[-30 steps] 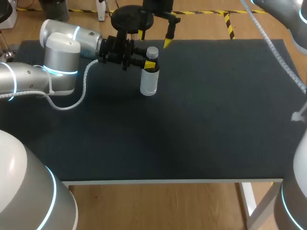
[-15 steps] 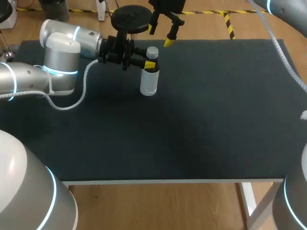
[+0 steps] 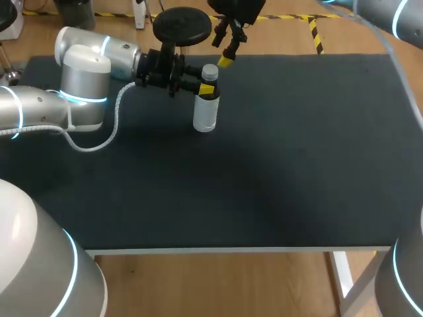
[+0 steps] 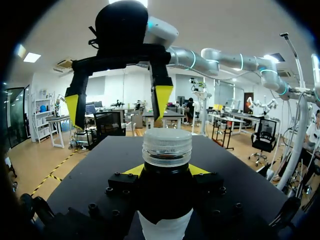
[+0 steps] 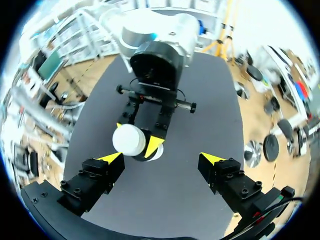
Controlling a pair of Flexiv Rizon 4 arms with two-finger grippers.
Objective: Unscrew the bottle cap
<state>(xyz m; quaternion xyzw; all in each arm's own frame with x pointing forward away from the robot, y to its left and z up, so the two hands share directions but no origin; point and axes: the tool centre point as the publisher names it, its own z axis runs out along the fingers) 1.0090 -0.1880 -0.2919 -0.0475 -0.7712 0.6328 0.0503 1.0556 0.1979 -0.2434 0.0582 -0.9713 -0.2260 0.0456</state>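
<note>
Head view shows the left gripper (image 3: 201,84) clamped around the upright bottle (image 3: 205,109) just under its cap (image 3: 209,71), the right gripper (image 3: 221,51) spread wide above and beyond the bottle, so an off-centre descent could strike the cap and twist the bottle askew.

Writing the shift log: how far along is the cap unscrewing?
Done: the left jaws are shut on the upright bottle below its cap. In hand: the right jaws hang open above the cap, off-centre, not touching it. Left: grip the cap and twist it off; it is still on.
</note>
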